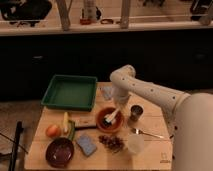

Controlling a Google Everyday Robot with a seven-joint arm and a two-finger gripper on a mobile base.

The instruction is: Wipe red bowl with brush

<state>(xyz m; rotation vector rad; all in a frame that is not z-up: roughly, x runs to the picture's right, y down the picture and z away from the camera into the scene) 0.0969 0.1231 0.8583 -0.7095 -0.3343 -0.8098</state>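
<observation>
The red bowl (pixel 110 120) sits mid-table, orange-red and shallow. The brush (pixel 111 118) lies inside it, its pale handle slanting up to the right and its dark head at the lower left. My gripper (pixel 118 106) hangs from the white arm directly over the bowl's far right rim, at the upper end of the brush handle.
A green tray (pixel 70 92) stands at the back left. A maroon bowl (pixel 59 152), a blue-grey sponge (pixel 86 144), an orange fruit (pixel 52 131) and a banana (pixel 66 122) lie front left. A metal cup (pixel 136 111), a fork (pixel 147 133), a clear cup (pixel 134 144) and dark snacks (pixel 113 143) are to the right.
</observation>
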